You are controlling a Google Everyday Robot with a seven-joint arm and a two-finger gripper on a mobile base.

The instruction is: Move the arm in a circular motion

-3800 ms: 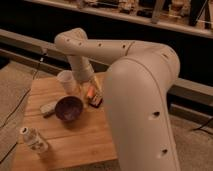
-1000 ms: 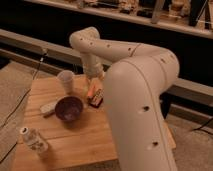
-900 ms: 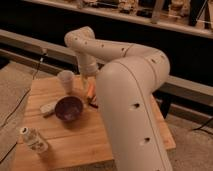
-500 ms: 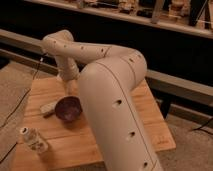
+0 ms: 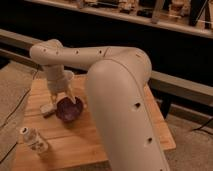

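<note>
— Where's the arm?
— The arm (image 5: 116,75) reaches left over the table (image 5: 95,146); its gripper (image 5: 63,96) hangs just above the purple bowl (image 5: 69,111); it's partly open; probably mid-circle; next I'd sweep onward, keeping height.

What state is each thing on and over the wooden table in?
arm: bent, reaching over the table.
gripper: pointing down, above the purple bowl.
purple bowl: upright, on the table.
bottle: standing upright, apart from the purple bowl.
cup: upright, partly hidden behind the arm.
</note>
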